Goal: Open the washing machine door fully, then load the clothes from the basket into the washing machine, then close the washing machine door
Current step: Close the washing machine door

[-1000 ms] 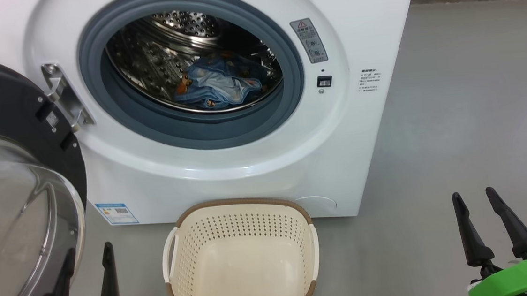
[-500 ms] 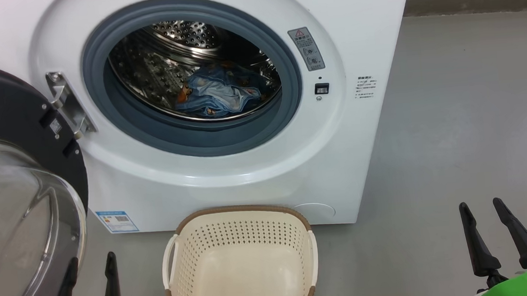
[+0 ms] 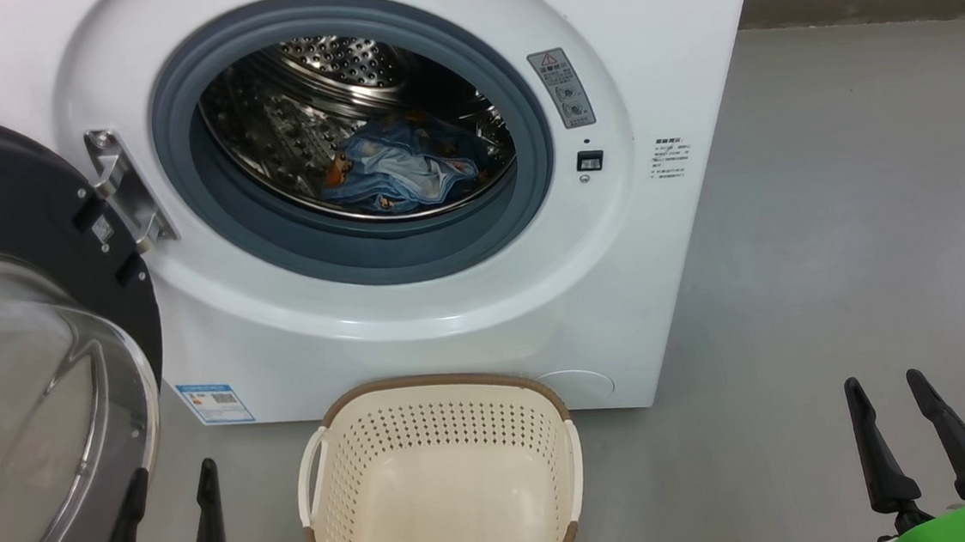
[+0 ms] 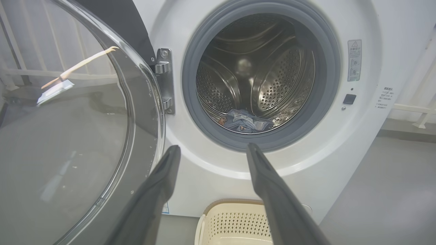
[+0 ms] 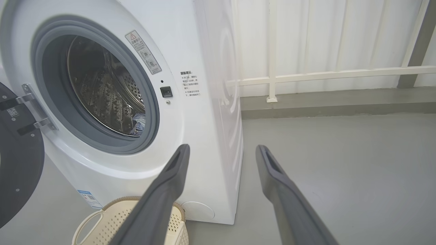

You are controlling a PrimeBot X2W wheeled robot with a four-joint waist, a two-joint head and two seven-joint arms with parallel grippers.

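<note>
**Clothes in the drum, door swung wide**

The door (image 3: 3, 197) hangs open at left, its glass edge just beside the left gripper (image 3: 173, 470). The clothes (image 3: 406, 169) lie inside the washing machine (image 3: 418, 328), with the basket (image 3: 436, 387) near its front. Bare floor (image 3: 833, 235) surrounds the right gripper (image 3: 883, 380). Both jaws gape wide, each sitting about as high as a moment earlier.

Cut edges, tiny print
The door (image 3: 24, 359) runs off the frame's left edge, and the basket (image 3: 439, 381) keeps its near rim at the bottom. The warning label (image 3: 561, 88) is too small to read. In the right wrist view the seal (image 5: 153, 112) hides most of the clothes (image 5: 139, 125).
</note>
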